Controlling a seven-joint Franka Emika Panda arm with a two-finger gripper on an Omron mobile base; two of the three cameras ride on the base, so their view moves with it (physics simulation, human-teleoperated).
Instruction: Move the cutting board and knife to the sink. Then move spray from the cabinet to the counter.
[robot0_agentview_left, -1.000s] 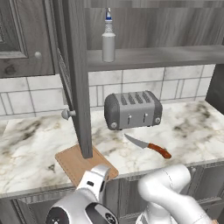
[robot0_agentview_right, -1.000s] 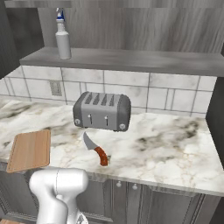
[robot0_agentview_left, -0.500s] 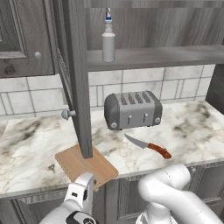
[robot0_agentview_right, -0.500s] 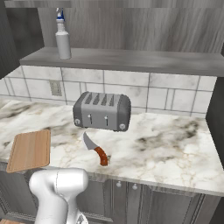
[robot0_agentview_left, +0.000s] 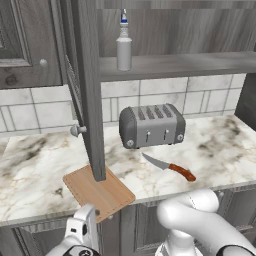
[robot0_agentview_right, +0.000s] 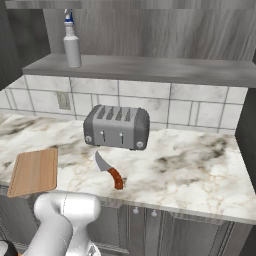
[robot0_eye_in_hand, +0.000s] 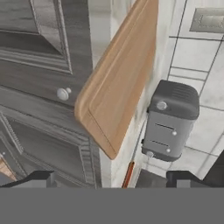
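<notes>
The light-brown cutting board (robot0_agentview_left: 100, 192) (robot0_agentview_right: 34, 171) lies at the counter's front edge, one corner hanging over it. In the hand view the cutting board (robot0_eye_in_hand: 116, 92) appears rolled on its side, close ahead. My gripper (robot0_eye_in_hand: 113, 180) is open, its fingertips (robot0_eye_in_hand: 40, 178) wide apart with nothing between them, low in front of the counter. The knife (robot0_agentview_left: 170, 166) (robot0_agentview_right: 110, 171) lies in front of the toaster, handle toward me. The spray (robot0_agentview_left: 124, 47) (robot0_agentview_right: 72, 42) stands on the shelf of the open cabinet (robot0_agentview_left: 85, 85). The sink is out of view.
A grey toaster (robot0_agentview_left: 151, 125) (robot0_agentview_right: 117, 126) (robot0_eye_in_hand: 170, 120) stands at the back of the marble counter (robot0_agentview_left: 35, 160) (robot0_agentview_right: 190, 170). The cabinet door's lower edge hangs just above the board. Panelled lower cabinets with a round knob (robot0_eye_in_hand: 63, 93) lie beside my hand.
My hand has sunk lower and a little to the left at the bottom of the left base view. Board, knife and spray have not moved.
</notes>
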